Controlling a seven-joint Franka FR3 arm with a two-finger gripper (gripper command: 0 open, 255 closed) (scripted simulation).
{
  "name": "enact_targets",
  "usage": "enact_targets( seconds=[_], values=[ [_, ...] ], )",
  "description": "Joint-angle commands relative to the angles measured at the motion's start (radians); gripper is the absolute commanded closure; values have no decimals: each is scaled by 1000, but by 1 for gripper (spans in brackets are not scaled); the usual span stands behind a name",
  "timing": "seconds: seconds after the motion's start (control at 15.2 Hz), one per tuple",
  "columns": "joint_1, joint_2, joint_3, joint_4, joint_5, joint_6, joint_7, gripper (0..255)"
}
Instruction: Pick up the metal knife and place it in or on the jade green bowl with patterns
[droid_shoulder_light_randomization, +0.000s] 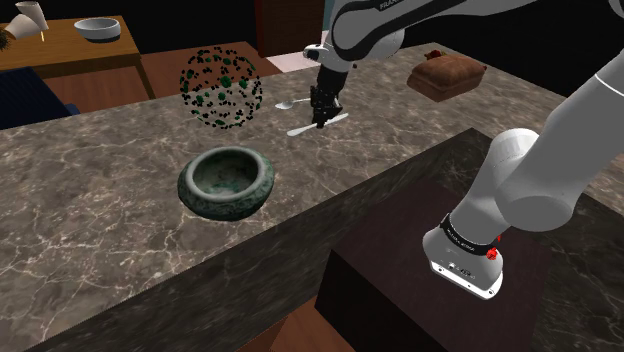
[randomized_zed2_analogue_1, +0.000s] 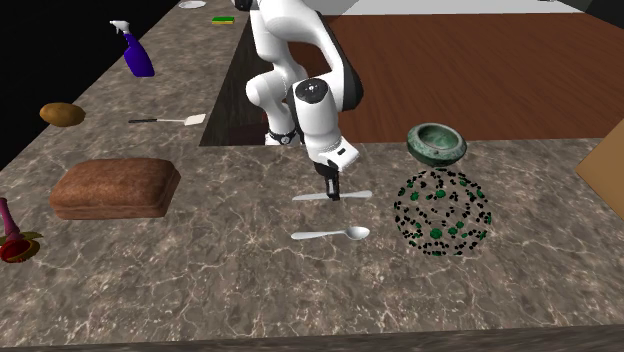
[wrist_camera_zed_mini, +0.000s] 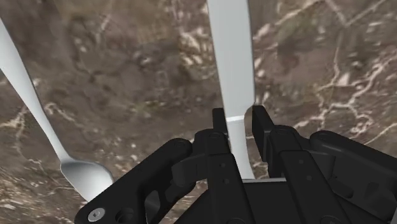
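Note:
A plain silver knife (droid_shoulder_light_randomization: 335, 120) (randomized_zed2_analogue_1: 356, 195) (wrist_camera_zed_mini: 230, 63) lies level at or just above the marble counter, and I cannot tell whether it still touches the surface. My black gripper (droid_shoulder_light_randomization: 320, 120) (randomized_zed2_analogue_1: 333, 193) (wrist_camera_zed_mini: 238, 124) points straight down over the knife's middle, its fingers shut against both edges of the flat metal. The jade green patterned bowl (droid_shoulder_light_randomization: 225, 206) (randomized_zed2_analogue_1: 436, 156) stands upright on the counter, well apart from the gripper, toward the shoulder view's lower left.
A silver spoon (droid_shoulder_light_randomization: 290, 103) (randomized_zed2_analogue_1: 332, 234) (wrist_camera_zed_mini: 38, 114) lies beside the knife. A sphere of dark and green dots (droid_shoulder_light_randomization: 221, 90) (randomized_zed2_analogue_1: 441, 213) sits near the bowl. A brown loaf (droid_shoulder_light_randomization: 445, 76) (randomized_zed2_analogue_1: 115, 187), a potato (randomized_zed2_analogue_1: 62, 114), a spatula (randomized_zed2_analogue_1: 170, 120) and a purple spray bottle (randomized_zed2_analogue_1: 138, 55) lie farther off.

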Motion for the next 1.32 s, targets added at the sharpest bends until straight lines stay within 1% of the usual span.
enact_targets(
  seconds=[0.0,0.4,1.25],
  values=[
    [1,5,1,-4,1,-6,0,255],
    [1,2,1,-7,0,-5,0,255],
    [-7,-76,12,97,-46,-178,57,255]
  ],
)
